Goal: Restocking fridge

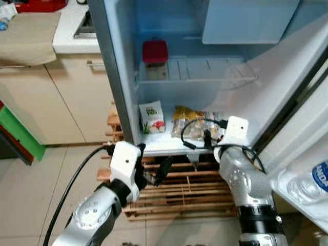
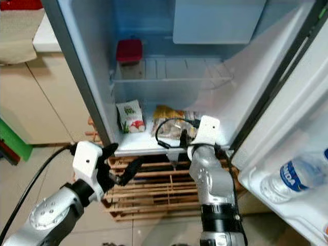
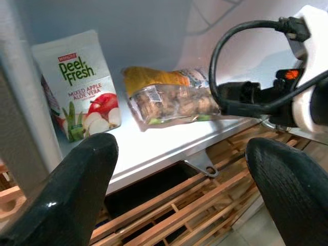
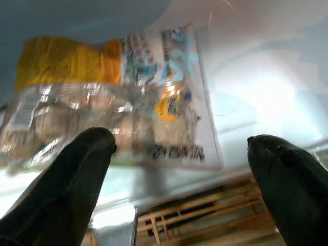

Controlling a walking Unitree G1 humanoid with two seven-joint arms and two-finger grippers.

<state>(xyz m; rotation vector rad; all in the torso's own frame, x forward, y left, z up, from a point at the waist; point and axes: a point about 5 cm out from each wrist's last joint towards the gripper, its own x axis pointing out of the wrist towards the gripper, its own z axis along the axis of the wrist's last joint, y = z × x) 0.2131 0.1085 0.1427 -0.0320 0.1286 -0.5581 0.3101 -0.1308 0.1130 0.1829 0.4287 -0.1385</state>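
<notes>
From the head cameras, the open white fridge [image 1: 123,92] is standing with its door swung out on the robot's right, where a clear plastic water bottle with a blue label [image 2: 292,177] is standing in the door rack, partly cut off by the frame edge. A red-lidded container [image 1: 155,53] is sitting on the wire shelf, its lower part dim behind the shelf front. On the bottom shelf a white Peel Fresh juice pouch [image 1: 152,117] is standing upright, and just beside it a clear snack bag with a yellow top [image 1: 192,123] is lying flat, partly hidden by the right arm's black cable. A slatted wooden pallet [image 1: 179,192] is lying under the fridge.

In the left wrist view, the left gripper [image 3: 182,179] is hanging before the shelf edge, fingers spread wide and holding nothing, the pouch and bag beyond them.

In the right wrist view, the right gripper [image 4: 179,169] is hovering just before the snack bag, fingers wide apart and empty; the bag's print is blurred and unreadable.
</notes>
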